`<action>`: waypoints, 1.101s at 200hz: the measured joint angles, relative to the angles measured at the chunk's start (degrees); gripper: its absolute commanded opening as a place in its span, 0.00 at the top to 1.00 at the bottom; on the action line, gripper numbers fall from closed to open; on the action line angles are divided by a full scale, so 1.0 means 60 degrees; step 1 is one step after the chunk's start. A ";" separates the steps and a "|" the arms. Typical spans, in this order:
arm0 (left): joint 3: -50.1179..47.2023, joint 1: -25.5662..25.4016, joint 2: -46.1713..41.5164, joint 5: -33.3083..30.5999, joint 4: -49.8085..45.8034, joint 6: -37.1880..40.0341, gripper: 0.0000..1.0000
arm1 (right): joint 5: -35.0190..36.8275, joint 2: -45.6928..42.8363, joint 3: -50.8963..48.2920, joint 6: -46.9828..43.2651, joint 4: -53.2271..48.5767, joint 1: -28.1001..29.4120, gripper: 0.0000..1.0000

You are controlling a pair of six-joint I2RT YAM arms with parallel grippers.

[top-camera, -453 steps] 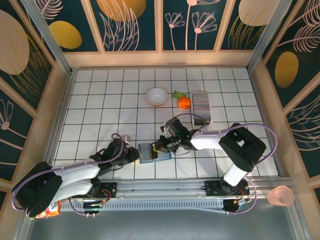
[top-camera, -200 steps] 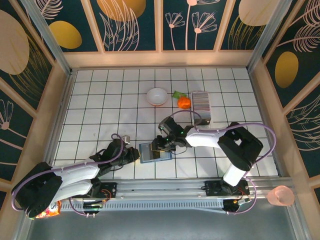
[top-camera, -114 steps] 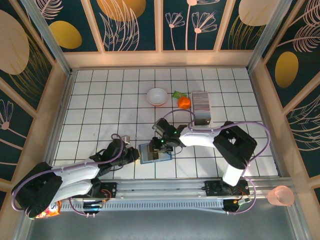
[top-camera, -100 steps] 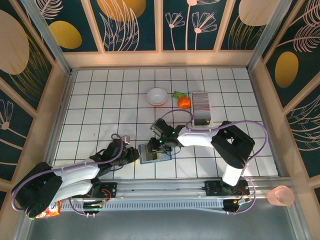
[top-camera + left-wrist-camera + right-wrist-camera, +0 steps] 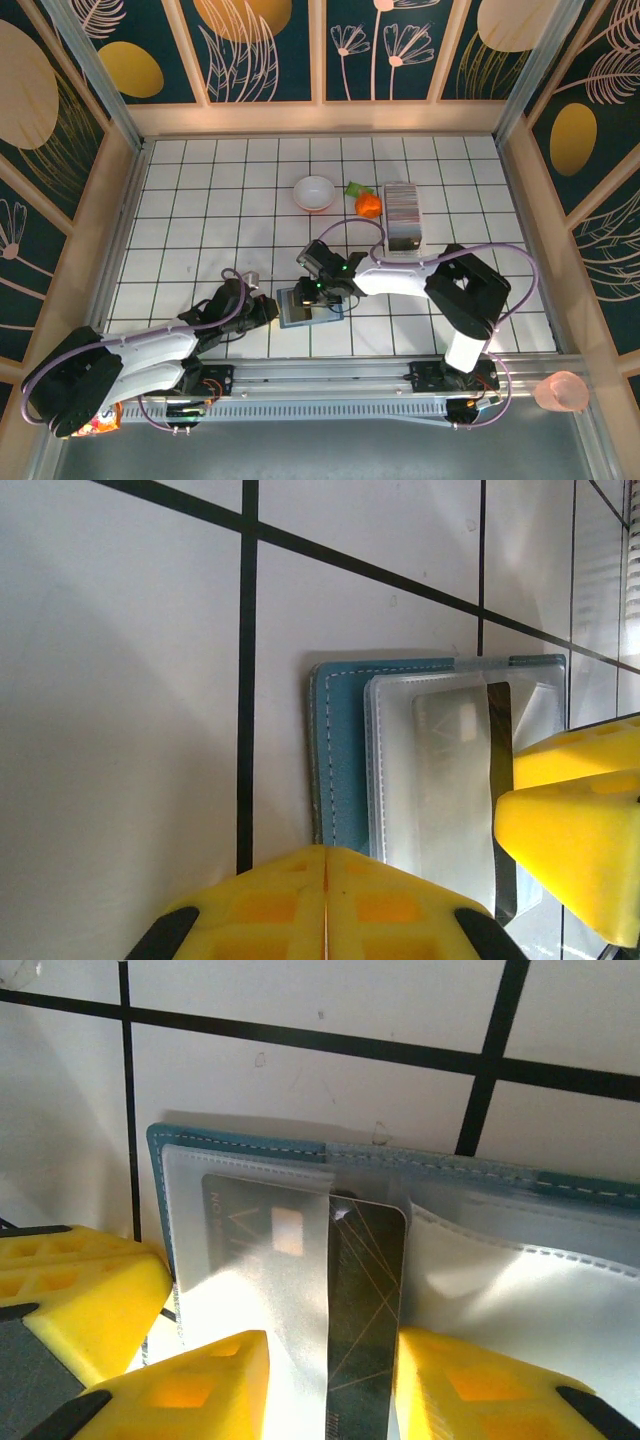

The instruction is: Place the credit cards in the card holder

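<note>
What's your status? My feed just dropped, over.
Left claw shut at card holder edge. Right claw closing on dark credit card, tip at holder. Card already partly inside. Nothing blocking.

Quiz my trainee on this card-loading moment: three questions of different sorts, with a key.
1. Multiple choice: what is pinched in the right gripper? A nothing; B a dark credit card; C a pen.
2. True or false: the card holder lies folded shut on the table.
3. Fill in: the jaws of the left gripper, at the holder's edge, are ___.
Key: 1 A. 2 False: it lies open, clear pockets up. 3 shut.
</note>
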 measured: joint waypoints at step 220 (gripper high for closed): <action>-0.0124 -0.0004 -0.0295 -0.0004 -0.0098 -0.0066 0.91 | 0.1585 -0.1009 0.0076 0.0466 -0.1450 0.0627 0.58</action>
